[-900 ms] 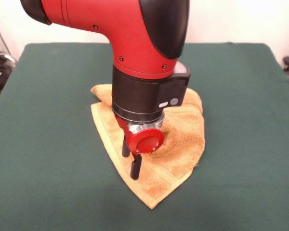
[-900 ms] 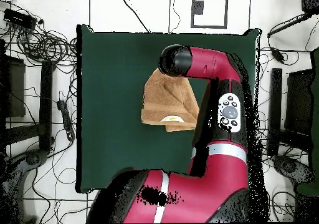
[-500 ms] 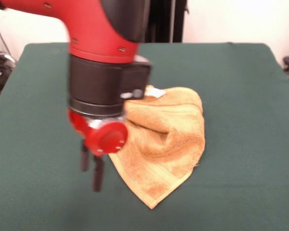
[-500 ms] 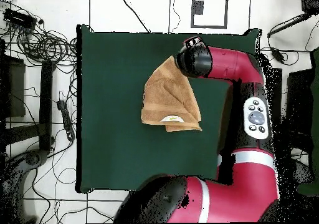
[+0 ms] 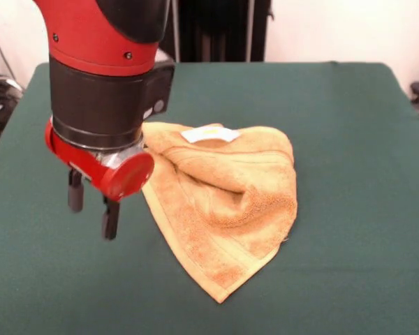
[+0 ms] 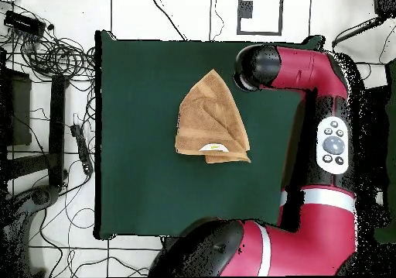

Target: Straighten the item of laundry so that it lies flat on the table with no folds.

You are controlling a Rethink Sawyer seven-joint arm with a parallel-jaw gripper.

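Note:
The item of laundry (image 5: 227,202) is a golden-orange towel lying folded into a rough triangle on the green table (image 5: 349,139), one corner pointing toward the near edge. A white label (image 5: 209,134) shows on its far fold. My gripper (image 5: 92,209) hangs to the towel's left, well above the cloth-covered table, open with nothing between its black fingers (image 5: 110,218). Seen from overhead, the towel (image 6: 210,120) sits mid-table (image 6: 139,97) with a folded layer on top. The arm's wrist (image 6: 255,66) beside the towel's tip hides the gripper there.
Cables and stands (image 6: 54,58) crowd the floor beside the table in the overhead view. The red arm (image 6: 329,135) runs along the table's right side there. Dark equipment (image 5: 216,31) stands behind the table's far edge.
The gripper has moved off the towel, leftward in the front view, and now hangs beside it. The towel keeps the same folded shape, with the label now uncovered.

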